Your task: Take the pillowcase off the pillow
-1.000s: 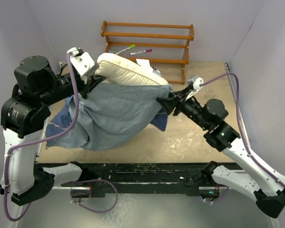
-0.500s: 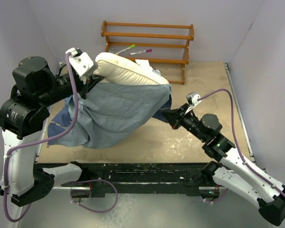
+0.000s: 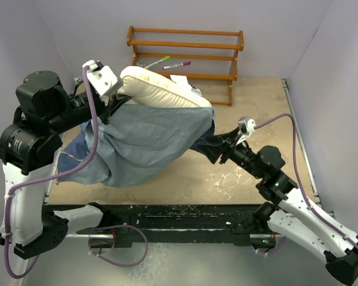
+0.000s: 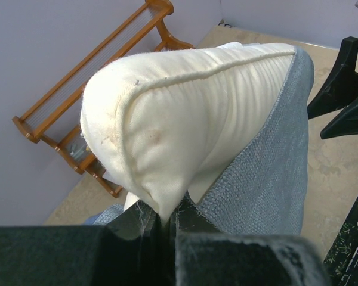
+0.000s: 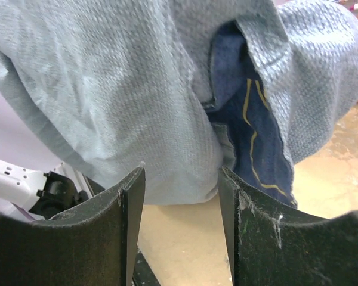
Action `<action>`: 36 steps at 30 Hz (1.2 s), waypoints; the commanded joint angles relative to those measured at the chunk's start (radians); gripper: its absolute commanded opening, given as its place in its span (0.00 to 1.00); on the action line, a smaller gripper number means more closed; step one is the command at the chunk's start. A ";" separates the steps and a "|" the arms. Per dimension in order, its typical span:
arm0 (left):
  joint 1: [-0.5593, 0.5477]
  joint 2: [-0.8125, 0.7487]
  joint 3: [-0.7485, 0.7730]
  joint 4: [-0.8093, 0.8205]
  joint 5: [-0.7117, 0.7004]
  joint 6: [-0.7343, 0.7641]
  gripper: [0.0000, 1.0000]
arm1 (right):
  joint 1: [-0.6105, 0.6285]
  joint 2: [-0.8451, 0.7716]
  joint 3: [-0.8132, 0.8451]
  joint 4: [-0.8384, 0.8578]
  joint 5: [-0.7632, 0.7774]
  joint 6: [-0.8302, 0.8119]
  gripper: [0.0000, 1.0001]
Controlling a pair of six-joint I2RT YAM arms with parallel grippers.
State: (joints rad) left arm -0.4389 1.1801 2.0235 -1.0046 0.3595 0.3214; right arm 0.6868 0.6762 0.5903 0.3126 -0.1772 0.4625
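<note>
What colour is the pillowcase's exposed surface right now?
Pale grey-blue, on the soft cloth pillowcase; clearest in the right wrist view.

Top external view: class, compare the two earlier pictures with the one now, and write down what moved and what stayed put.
The right claw, earlier up at the right edge of the pillowcase, drew back toward the table's near edge and now stands open with nothing between its fingers. That edge of the cloth has slackened. The left claw stays shut on a corner of the pillow, and the wooden rack has not moved.
</note>
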 commanded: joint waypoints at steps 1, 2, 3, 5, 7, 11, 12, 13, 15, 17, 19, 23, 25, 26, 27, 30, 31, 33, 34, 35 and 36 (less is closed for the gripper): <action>0.002 -0.021 0.069 0.196 0.014 -0.002 0.00 | -0.003 0.077 0.096 0.059 -0.057 -0.042 0.54; 0.002 -0.019 0.072 0.195 0.016 -0.004 0.00 | -0.004 0.105 0.114 0.057 -0.066 -0.054 0.53; 0.002 -0.019 0.073 0.194 0.017 -0.004 0.00 | -0.004 0.129 0.131 0.056 -0.067 -0.062 0.53; 0.002 -0.018 0.079 0.190 0.020 -0.004 0.00 | -0.003 0.165 0.156 0.066 -0.072 -0.077 0.49; 0.002 -0.020 0.080 0.186 0.021 -0.002 0.00 | -0.004 0.192 0.173 0.069 -0.067 -0.087 0.42; 0.002 -0.022 0.080 0.180 0.021 0.005 0.00 | -0.004 0.210 0.183 0.050 -0.072 -0.098 0.14; 0.002 -0.025 0.080 0.181 0.021 0.007 0.00 | -0.004 0.203 0.175 0.052 -0.068 -0.100 0.03; 0.003 -0.024 0.079 0.182 0.021 0.008 0.00 | -0.003 0.194 0.162 0.063 -0.053 -0.097 0.00; 0.003 -0.023 0.078 0.187 0.020 0.007 0.00 | -0.004 0.171 0.123 0.067 -0.046 -0.076 0.00; 0.002 -0.023 0.079 0.196 0.017 0.003 0.00 | -0.004 0.140 0.054 0.070 -0.042 -0.045 0.00; 0.002 -0.022 0.081 0.207 0.013 -0.002 0.00 | -0.004 0.103 -0.019 0.086 -0.027 -0.017 0.00; 0.002 -0.019 0.088 0.217 0.003 -0.011 0.00 | -0.004 0.013 -0.187 0.119 0.034 0.056 0.00; 0.002 -0.017 0.094 0.219 0.000 -0.016 0.00 | -0.004 -0.023 -0.274 0.172 0.042 0.108 0.00; 0.002 -0.016 0.095 0.221 -0.001 -0.019 0.00 | -0.003 -0.035 -0.311 0.196 0.042 0.136 0.00; 0.002 -0.014 0.098 0.221 -0.001 -0.022 0.00 | -0.003 -0.039 -0.345 0.216 0.037 0.160 0.00; 0.002 -0.007 0.114 0.224 -0.001 -0.042 0.00 | 0.006 -0.007 -0.412 0.278 0.018 0.206 0.00; 0.003 -0.003 0.119 0.226 0.002 -0.051 0.00 | 0.020 0.019 -0.416 0.291 0.014 0.207 0.00; 0.002 0.004 0.130 0.232 0.010 -0.072 0.00 | 0.072 0.090 -0.378 0.263 0.015 0.166 0.00; 0.002 0.008 0.137 0.234 0.018 -0.081 0.00 | 0.109 0.122 -0.343 0.233 0.014 0.135 0.00; 0.002 0.015 0.143 0.235 0.026 -0.091 0.00 | 0.142 0.154 -0.278 0.202 0.001 0.095 0.00; 0.002 0.019 0.150 0.235 0.036 -0.100 0.00 | 0.163 0.179 -0.212 0.146 -0.031 0.049 0.03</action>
State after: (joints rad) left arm -0.4454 1.2331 2.0495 -1.0424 0.3939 0.2523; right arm 0.7708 0.7578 0.2329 0.6060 -0.1925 0.6170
